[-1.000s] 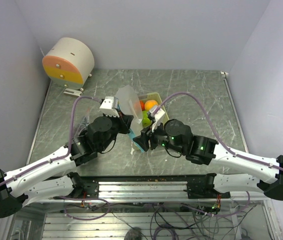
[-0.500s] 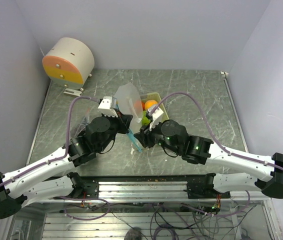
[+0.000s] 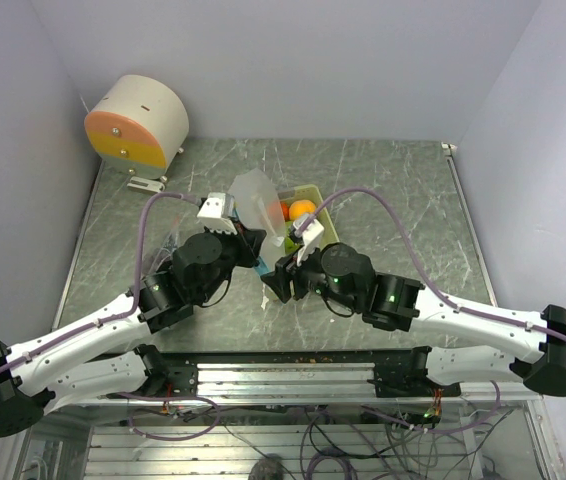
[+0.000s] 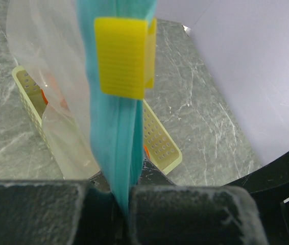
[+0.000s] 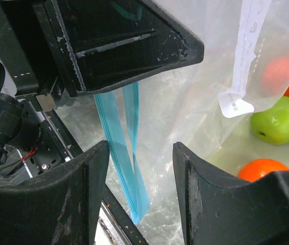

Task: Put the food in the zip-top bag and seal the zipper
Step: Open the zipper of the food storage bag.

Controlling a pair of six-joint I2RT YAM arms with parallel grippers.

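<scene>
My left gripper [image 4: 121, 198] clamps the zipper [image 4: 115, 143], holding the bag [image 3: 255, 200] up by the basket [image 4: 161, 145] where the food [image 5: 280, 120] sits. Right gripper [image 5: 139, 189] stands half-open, empty, facing the strip. Film looks limp and slippery; I'd grip the stiffer strip.

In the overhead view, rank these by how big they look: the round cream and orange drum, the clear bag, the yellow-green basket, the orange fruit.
Largest: the drum.
Then the clear bag and the basket, unranked since the bag hides much of the basket.
Smallest: the orange fruit.
</scene>
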